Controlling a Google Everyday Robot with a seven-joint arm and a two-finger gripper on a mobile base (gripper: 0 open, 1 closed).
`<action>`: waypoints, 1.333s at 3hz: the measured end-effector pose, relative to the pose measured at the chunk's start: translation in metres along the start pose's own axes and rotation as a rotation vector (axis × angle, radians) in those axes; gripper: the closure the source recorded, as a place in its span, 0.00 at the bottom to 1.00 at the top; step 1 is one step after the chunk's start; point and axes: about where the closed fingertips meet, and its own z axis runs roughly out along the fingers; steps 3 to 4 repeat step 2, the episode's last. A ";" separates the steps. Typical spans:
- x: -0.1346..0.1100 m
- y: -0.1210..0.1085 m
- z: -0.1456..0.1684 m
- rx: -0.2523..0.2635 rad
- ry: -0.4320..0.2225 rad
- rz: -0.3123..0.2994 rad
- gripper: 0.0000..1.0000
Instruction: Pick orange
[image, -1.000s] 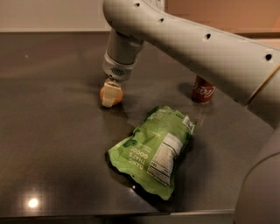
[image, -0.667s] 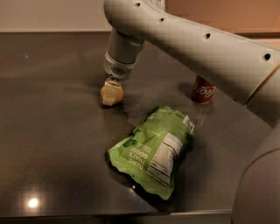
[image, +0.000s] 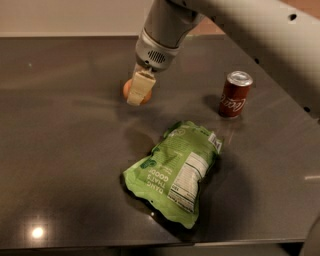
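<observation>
- Orange is held above the dark table, toward the far side and left of centre, with only its left edge and a sliver at lower right peeking out.
- Gripper is closed on it, its pale tip covering the middle of the fruit and clear of the tabletop.
- Grasping or loose? Grasping; the fruit has come up with the gripper.
- Big grey arm sweeps in from the upper right, its ribbed wrist directly above the fruit.
- Red soda can stands upright well to the right, apart from everything.
- Green snack bag lies flat in the near middle, label side up, its top corner pointing toward the can.
- Bright light glint low on the left of the table.
</observation>
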 end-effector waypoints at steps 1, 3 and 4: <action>-0.010 0.009 -0.043 -0.029 -0.059 -0.075 1.00; -0.011 0.009 -0.043 -0.029 -0.059 -0.075 1.00; -0.011 0.009 -0.043 -0.029 -0.059 -0.075 1.00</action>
